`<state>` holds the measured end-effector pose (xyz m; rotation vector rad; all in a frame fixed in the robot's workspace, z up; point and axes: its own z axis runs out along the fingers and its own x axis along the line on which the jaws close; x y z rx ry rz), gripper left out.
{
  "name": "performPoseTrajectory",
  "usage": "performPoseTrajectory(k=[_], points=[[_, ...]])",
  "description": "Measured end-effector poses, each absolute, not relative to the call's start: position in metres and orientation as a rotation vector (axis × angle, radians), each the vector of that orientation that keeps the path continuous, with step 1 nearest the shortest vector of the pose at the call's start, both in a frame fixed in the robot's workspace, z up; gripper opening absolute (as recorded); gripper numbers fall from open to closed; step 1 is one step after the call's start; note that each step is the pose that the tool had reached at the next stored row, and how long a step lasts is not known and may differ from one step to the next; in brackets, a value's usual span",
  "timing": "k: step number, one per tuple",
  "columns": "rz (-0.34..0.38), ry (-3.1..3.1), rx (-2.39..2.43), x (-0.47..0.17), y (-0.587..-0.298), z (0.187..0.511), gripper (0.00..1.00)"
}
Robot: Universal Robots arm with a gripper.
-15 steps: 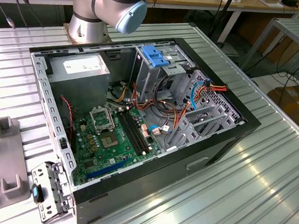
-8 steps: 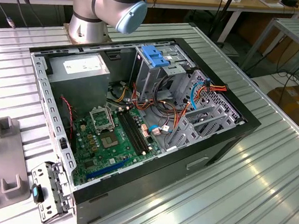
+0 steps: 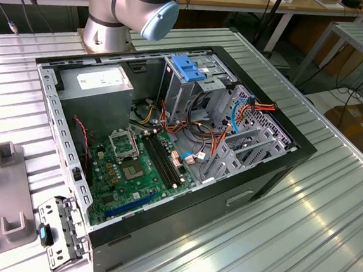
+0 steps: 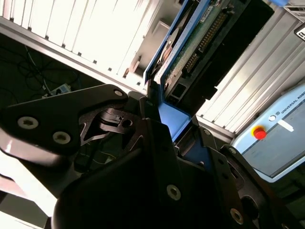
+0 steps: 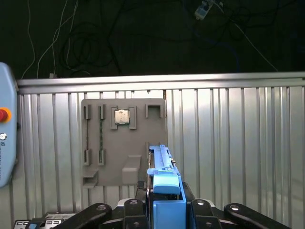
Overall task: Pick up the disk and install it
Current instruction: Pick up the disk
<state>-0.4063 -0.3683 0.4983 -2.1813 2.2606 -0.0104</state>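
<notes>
The table (image 3: 328, 206) is seen as ribbed shiny metal, the disk (image 4: 190, 45) is edged in smooth blue plastic, and the gripper (image 5: 166, 210) is finished matt black, possibly metal.

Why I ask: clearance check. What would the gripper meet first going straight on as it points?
Probably the grey fixture plate on the ribbed table, past the disk the gripper holds; depth unclear.
</notes>
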Motion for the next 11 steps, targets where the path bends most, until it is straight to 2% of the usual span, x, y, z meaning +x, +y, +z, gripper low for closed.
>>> performPoseTrajectory(k=[11], points=[[-0.011, 2.261, -2.181, -0.3973, -0.3683, 0.4981, 0.37]])
